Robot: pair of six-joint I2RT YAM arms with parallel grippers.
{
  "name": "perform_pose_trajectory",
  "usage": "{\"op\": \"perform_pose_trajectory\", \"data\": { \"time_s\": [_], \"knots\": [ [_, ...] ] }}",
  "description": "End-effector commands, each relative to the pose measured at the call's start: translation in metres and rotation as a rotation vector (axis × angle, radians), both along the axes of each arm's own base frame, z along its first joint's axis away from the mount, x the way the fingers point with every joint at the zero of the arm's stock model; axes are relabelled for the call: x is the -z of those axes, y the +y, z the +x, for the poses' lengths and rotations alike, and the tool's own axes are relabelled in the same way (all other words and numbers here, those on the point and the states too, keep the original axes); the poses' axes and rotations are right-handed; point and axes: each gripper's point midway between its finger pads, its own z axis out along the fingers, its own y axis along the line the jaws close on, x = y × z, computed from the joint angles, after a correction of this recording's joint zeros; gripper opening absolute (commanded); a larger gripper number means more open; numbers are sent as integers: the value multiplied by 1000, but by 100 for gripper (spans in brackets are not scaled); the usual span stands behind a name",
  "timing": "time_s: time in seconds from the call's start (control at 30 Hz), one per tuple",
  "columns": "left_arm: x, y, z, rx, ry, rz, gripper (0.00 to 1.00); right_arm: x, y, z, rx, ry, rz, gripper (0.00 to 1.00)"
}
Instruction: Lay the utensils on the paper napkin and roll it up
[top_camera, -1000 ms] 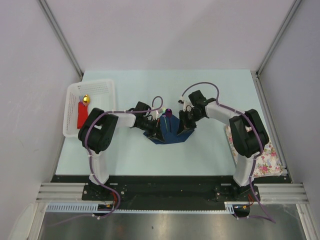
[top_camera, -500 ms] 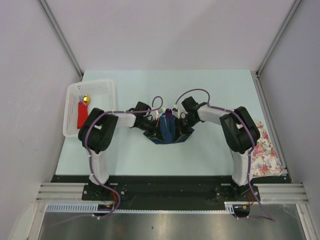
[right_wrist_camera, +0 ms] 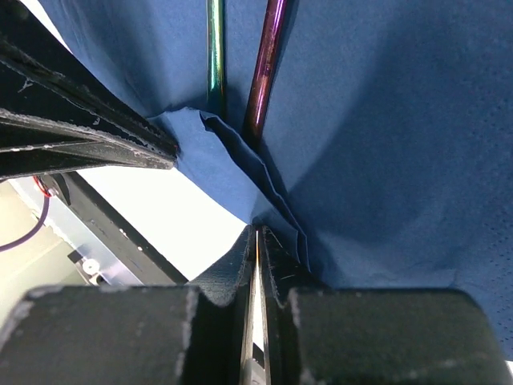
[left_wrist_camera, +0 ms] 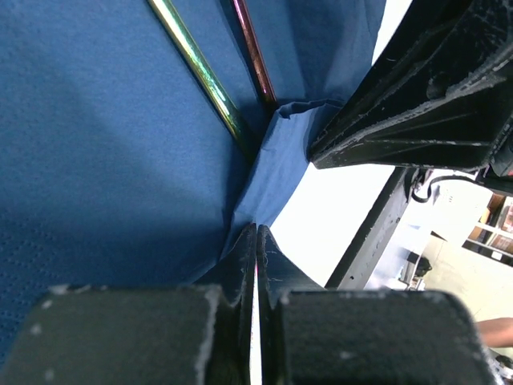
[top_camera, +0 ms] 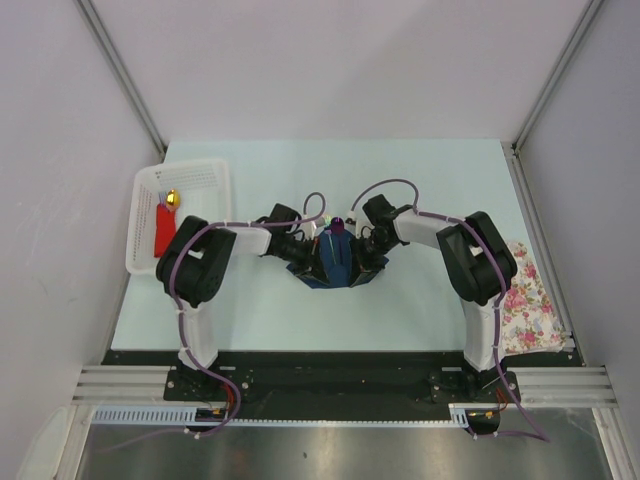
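- Navy-blue paper napkin sits near the middle of the table, still spread mostly flat, with only its near edge folded up over the utensils' handle ends.
- The utensils lie with their handle ends inside the fold. Two slim iridescent stems show, one green and one purple, side by side, and their other ends poke out of the far side of the napkin.
- The left pincer is pressed together on the napkin's near edge, left of the middle, with the paper caught between its fingers.
- The right pincer is likewise pinching the napkin's near edge, right of the middle. The paper creases just above its tips.
- The two pincers are close together over the napkin, each in view of the other's wrist camera.
- A white basket stands at the table's left edge, holding a red flat object with a gold ball.
- A floral cloth lies at the right edge.
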Motion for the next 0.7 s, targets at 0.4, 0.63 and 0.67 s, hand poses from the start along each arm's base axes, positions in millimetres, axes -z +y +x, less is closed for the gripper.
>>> {"op": "perform_pose_trajectory", "data": {
  "time_s": [0.4,0.63,0.67],
  "knots": [
    [-81,-22,10,-48,-233,-450,24,22,-9,9,21,-15,-78,8],
    [-63,-36,14,-95,-148,-462,23,21,-10,11,39,16,-52,8],
    [-60,-37,15,-103,-140,-463,23,21,-10,10,38,21,-49,8]
  ]
}}
